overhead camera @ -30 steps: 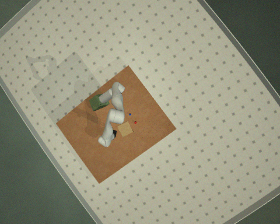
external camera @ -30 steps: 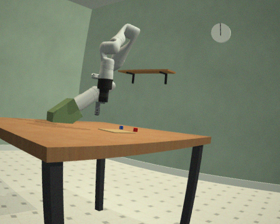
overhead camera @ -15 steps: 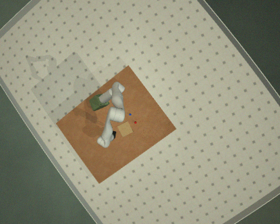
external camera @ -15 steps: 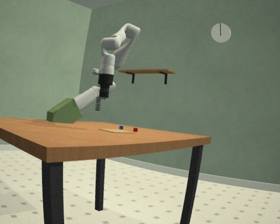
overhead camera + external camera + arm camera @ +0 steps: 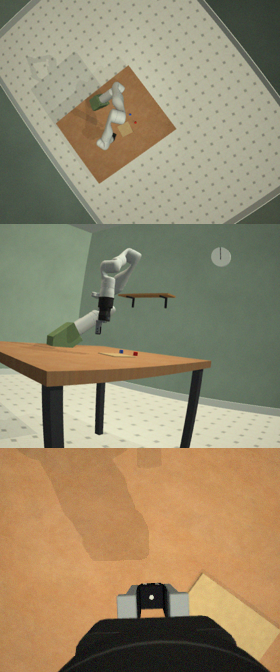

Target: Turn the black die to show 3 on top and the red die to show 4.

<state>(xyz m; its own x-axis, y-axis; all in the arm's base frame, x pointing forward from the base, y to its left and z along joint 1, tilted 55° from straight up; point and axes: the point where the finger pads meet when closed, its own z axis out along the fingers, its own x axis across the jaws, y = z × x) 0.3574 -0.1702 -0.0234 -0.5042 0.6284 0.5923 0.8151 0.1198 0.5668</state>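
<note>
My gripper (image 5: 151, 596) is shut on the black die (image 5: 151, 596), which shows a single white pip toward the wrist camera. I hold it high above the table (image 5: 98, 331), to the left of the tan mat (image 5: 116, 354). The mat also shows in the overhead view (image 5: 125, 129) and at the lower right of the wrist view (image 5: 235, 613). The blue die (image 5: 121, 351) lies beyond the far edge of the mat; it is not on it. The red die (image 5: 135, 353) lies on the wooden table just off the mat's right corner. In the overhead view the blue die (image 5: 130, 114) and red die (image 5: 135, 122) lie apart.
The green robot base (image 5: 65, 335) stands at the back left of the table. A wall shelf (image 5: 147, 296) hangs behind the arm. The table edge (image 5: 125, 370) runs along the front.
</note>
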